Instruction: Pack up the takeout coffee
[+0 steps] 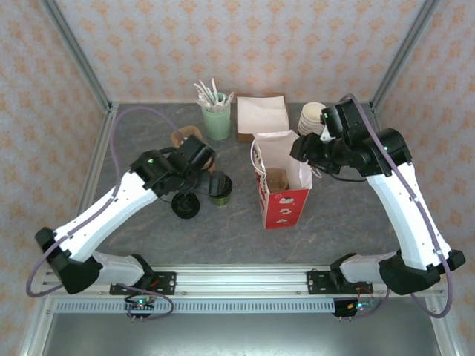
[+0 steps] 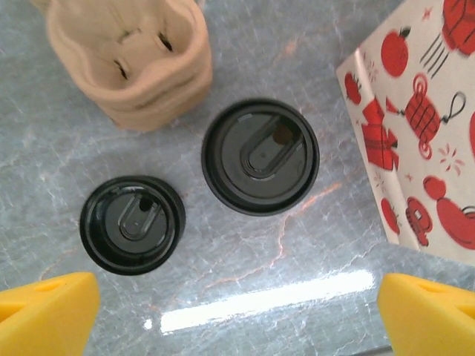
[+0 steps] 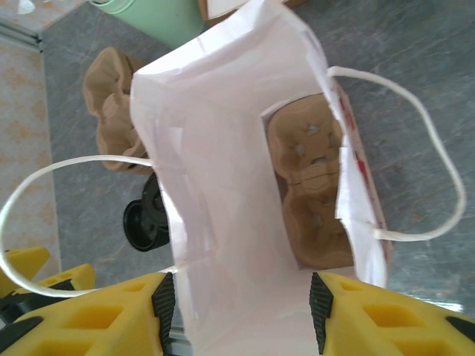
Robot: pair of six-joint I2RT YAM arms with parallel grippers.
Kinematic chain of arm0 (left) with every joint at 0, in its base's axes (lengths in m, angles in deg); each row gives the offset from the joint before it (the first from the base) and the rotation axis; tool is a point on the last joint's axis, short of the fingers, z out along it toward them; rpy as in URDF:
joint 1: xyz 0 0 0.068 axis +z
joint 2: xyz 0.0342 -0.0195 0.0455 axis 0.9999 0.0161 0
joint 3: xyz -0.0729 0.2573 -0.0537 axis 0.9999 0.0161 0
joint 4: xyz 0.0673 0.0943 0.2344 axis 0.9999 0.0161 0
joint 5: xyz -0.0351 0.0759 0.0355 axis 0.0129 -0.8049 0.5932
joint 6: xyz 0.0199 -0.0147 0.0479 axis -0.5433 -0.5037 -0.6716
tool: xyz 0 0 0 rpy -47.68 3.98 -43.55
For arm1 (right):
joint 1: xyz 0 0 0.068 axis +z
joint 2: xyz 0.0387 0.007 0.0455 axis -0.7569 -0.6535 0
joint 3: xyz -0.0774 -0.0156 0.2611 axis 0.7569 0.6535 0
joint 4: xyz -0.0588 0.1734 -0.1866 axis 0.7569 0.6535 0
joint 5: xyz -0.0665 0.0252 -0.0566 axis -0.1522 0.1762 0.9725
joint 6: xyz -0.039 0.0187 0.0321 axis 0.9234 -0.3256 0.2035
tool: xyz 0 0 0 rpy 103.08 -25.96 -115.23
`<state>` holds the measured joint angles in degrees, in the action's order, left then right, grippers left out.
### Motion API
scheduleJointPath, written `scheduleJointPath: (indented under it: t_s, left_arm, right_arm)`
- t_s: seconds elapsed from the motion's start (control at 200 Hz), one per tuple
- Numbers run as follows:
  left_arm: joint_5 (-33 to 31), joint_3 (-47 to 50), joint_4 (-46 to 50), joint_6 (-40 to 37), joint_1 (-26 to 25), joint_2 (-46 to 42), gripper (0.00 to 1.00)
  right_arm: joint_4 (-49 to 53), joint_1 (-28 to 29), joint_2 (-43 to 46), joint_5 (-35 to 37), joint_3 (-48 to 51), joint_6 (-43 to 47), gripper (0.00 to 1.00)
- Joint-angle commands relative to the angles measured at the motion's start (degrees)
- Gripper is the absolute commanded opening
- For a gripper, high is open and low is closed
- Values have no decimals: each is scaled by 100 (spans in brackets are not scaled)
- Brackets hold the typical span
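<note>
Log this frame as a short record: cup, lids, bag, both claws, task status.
cup: olive-green cup on the table, left of the bag, black lid on it
spare lid: flat on the table beside the cup
bag: red-and-white paper bag upright, mouth open, cardboard carrier inside
left claw: open, above the two lids
right claw: at the bag's mouth, paper between its fingers; grip unclear
status: cup not yet in the bag
</note>
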<state>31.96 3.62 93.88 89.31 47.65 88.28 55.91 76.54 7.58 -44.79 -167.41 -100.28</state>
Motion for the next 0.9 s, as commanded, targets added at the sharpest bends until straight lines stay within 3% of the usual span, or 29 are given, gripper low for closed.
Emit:
scheduleJointPath:
  t_s: [0.0, 0.11, 0.631, 0.891]
  left_arm:
    - [-130, -229, 354, 358, -147, 243, 97]
    - [-145, -97, 110, 506, -168, 349, 97]
    - [-325, -1497, 950, 1008, -163, 2500, 100]
    - [-228, -1504, 823, 1328, 16, 2704, 100]
  right_arm:
    - [348, 35, 172, 529, -174, 167, 53]
    - [124, 33, 256, 244, -123, 241, 52]
    - [553, 18, 24, 865, -293, 822, 57]
    - [520, -201, 8, 745, -223, 932, 57]
